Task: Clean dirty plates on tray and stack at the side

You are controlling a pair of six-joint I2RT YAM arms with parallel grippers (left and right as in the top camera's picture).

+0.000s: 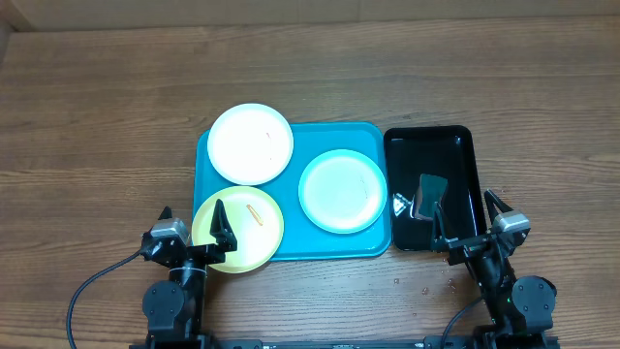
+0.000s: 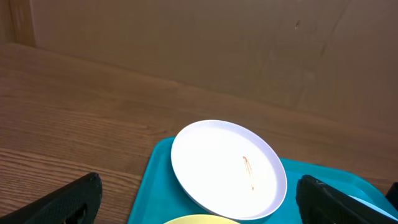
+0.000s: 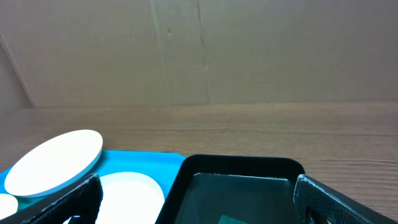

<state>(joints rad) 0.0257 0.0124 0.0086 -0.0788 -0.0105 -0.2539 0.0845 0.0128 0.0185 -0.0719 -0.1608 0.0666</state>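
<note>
Nearby, black tray [image 1: 455,153] holds perhaps sponge [image 1: 429,194]; left pincer [image 1: 192,218], right pincer [image 1: 467,213] wide, empty.

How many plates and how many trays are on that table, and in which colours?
Plates: 3 (white plate, mint plate, yellow-green plate)
Trays: 2 (blue tray, black tray)
Total: 5
</note>
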